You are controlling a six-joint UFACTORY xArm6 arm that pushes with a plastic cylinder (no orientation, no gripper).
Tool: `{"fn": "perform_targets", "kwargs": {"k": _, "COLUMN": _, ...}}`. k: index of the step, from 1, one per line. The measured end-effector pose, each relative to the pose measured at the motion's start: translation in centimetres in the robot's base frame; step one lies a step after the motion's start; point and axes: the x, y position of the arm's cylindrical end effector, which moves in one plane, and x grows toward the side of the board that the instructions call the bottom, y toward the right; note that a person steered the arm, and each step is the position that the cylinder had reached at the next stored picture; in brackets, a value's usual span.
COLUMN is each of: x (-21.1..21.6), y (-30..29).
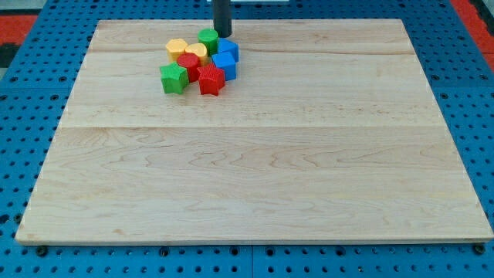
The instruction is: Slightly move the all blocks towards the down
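Note:
Several small blocks lie bunched near the view's top, left of centre, on the wooden board [255,170]. A green cylinder [208,38] is at the cluster's top. A yellow hexagon [177,49] and a second yellow block [195,53] lie below-left of it. Two blue blocks sit on the right, one [228,51] above the other [225,66]. A red block [189,66] and a red star [211,79] are at the middle and bottom. A green star [174,78] is at the bottom left. My tip [222,35] stands at the cluster's top edge, just right of the green cylinder and above the upper blue block.
The board lies on a blue perforated surface [478,116] that surrounds it on all sides. A red area [15,23] shows at the view's top corners.

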Motion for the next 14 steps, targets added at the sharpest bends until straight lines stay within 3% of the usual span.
{"fn": "perform_targets", "kwargs": {"k": 1, "x": 1.5, "y": 1.0}}
{"fn": "perform_targets", "kwargs": {"k": 5, "x": 0.9, "y": 1.0}}
{"fn": "perform_targets", "kwargs": {"k": 8, "x": 0.2, "y": -11.0}}
{"fn": "perform_targets", "kwargs": {"k": 11, "x": 1.3, "y": -10.4}}
{"fn": "perform_targets", "kwargs": {"k": 13, "x": 1.7, "y": -13.4}}
{"fn": "perform_targets", "kwargs": {"k": 14, "x": 4.0, "y": -12.5}}
